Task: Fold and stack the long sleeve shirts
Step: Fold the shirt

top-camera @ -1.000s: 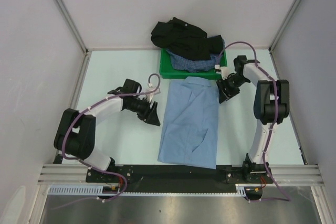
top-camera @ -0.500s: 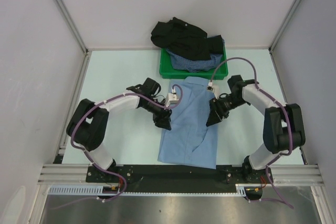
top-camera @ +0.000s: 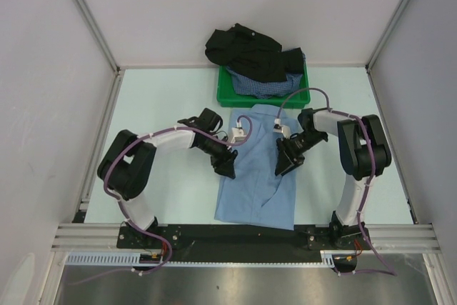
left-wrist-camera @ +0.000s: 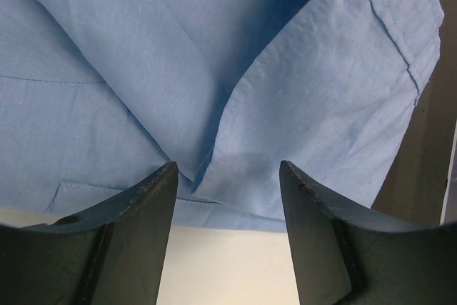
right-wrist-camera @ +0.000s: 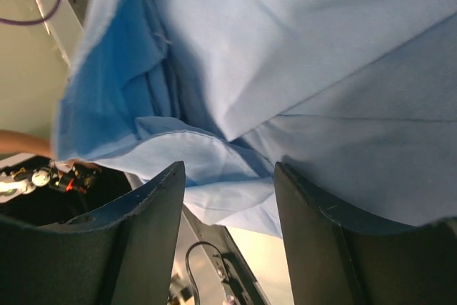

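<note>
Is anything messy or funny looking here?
Yes. The black shirt is a crumpled heap spilling over the far rim of the green tray, on top of the bunched checked shirt. Neither is folded. The light blue shirt lies fairly flat on the table in front.

left arm inward, left fingers apart | right arm inward, right fingers apart

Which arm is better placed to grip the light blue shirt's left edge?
Left, probably: the left gripper hangs open at that edge of the light blue shirt; the right gripper is opposite.
</note>
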Tool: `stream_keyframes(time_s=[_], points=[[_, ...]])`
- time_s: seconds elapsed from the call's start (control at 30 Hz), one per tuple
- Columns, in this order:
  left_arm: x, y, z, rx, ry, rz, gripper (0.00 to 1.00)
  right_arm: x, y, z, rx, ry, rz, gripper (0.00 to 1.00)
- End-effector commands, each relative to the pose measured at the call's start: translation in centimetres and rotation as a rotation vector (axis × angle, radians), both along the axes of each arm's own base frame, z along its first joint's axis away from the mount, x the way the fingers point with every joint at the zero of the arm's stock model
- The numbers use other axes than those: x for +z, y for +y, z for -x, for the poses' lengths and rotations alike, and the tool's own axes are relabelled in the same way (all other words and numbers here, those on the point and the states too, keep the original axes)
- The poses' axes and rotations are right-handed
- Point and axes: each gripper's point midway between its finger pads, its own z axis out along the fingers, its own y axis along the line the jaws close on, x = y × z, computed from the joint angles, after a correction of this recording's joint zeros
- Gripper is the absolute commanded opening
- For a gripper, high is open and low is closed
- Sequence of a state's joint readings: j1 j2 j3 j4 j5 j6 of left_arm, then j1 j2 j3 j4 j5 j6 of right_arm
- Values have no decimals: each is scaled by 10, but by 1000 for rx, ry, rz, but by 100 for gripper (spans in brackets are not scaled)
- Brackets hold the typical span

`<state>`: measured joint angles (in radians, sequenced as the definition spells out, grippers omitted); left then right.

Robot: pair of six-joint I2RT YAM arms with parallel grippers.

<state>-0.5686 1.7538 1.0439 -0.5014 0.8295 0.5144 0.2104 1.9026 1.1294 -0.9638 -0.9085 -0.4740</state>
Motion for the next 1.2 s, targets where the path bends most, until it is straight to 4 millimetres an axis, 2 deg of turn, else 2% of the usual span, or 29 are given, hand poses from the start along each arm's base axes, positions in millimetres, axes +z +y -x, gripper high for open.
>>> stream_keyframes(time_s=[0.0, 0.17, 0.27, 0.3, 0.37, 0.4, 0.47, 0.57, 0.6, 0.7, 0.87, 1.07, 1.1, 1.13, 1.17], points=[[2, -9, -8, 32, 3, 13, 65, -4, -6, 4, 47, 29, 46, 58], [0, -10, -9, 36, 14, 9, 64, -4, -8, 7, 82, 16, 52, 55], [2, -11, -9, 29, 12, 17, 59, -2, -7, 11, 114, 9, 44, 48], [2, -11, -9, 30, 14, 18, 53, 0, -7, 11, 120, 4, 42, 42], [4, -11, -8, 25, 8, 24, 46, 1, -9, 13, 131, -2, 47, 38], [5, -11, -8, 23, 7, 27, 38, 1, -11, 14, 141, -8, 49, 34], [7, -11, -7, 19, 2, 33, 27, 0, -14, 15, 150, -7, 64, 30], [11, -12, -7, 15, -5, 46, 14, -2, -19, 13, 140, -13, 75, 18], [12, -12, -7, 19, -5, 47, 11, 0, -21, 11, 124, -20, 74, 11], [13, -12, -5, 26, -1, 45, 2, 5, -23, 5, 102, -54, 69, 0], [23, -12, -7, 35, -24, 61, 0, 19, -27, -7, 64, -110, 52, 0], [42, -8, -1, 25, -69, 88, 0, 34, -30, -3, 75, -171, 49, 0], [40, -6, 2, 23, -62, 81, 0, 31, -30, -4, 78, -177, 61, 5], [37, -5, 3, 23, -54, 73, 1, 28, -29, -3, 77, -171, 66, 17], [35, -5, 3, 24, -46, 68, 8, 25, -26, -3, 74, -151, 71, 29]])
